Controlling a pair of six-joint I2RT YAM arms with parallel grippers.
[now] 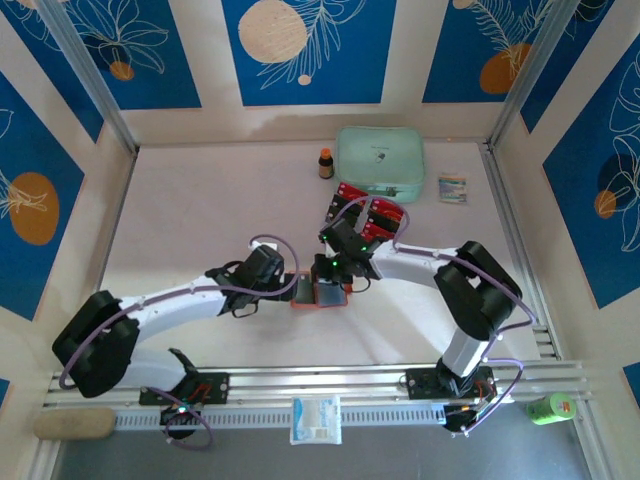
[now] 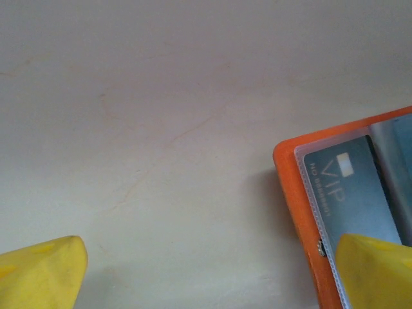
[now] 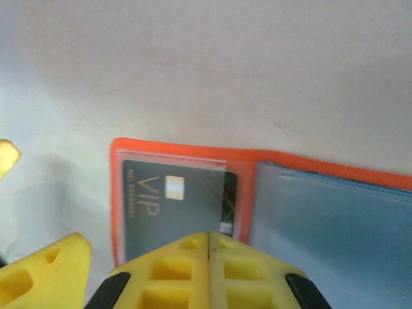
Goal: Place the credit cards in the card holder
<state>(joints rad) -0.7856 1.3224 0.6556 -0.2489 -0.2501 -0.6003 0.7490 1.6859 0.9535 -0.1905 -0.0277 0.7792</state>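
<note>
The orange card holder [image 1: 322, 297] lies open and flat on the table between both grippers. A black VIP credit card [image 3: 174, 206] sits in the clear sleeve of its left half, with its right end poking out. My right gripper [image 3: 209, 254] is shut, and its joined yellow tips rest over that card's near edge. My left gripper [image 2: 206, 277] is open at the holder's left edge [image 2: 290, 187], one finger over the sleeve and the other over bare table. More red and black credit cards [image 1: 368, 212] lie on the table behind.
A mint-green zip pouch [image 1: 380, 160] lies at the back with a small brown bottle [image 1: 326, 163] to its left and a small packet [image 1: 452, 187] to its right. Bare table spreads to the left [image 1: 190, 210]. The metal rail [image 1: 330, 380] runs along the near edge.
</note>
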